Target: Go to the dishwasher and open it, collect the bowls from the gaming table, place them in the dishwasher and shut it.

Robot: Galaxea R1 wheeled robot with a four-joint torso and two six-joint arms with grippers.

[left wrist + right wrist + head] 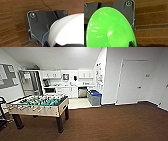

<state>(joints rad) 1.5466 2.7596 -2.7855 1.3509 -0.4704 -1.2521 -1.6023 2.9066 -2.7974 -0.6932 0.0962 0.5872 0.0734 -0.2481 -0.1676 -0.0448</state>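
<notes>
Foosball table [40, 105] and bins [95, 98] stand on floor [112, 124].

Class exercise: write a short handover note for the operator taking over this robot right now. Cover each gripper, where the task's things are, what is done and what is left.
Right gripper: carrying the lime green bowl; jaws hard to make out.
Left gripper: a white dish shows large at the wrist; grip unclear.
Dishwasher: steel front, under the far kitchen counter, beside the blue-lidded bin; looks shut from here.
Football table: near left, on brown carpet.
Done: green bowl collected.
Left: reach the dishwasher, load it, close it. Other bowls: can't say.
</notes>
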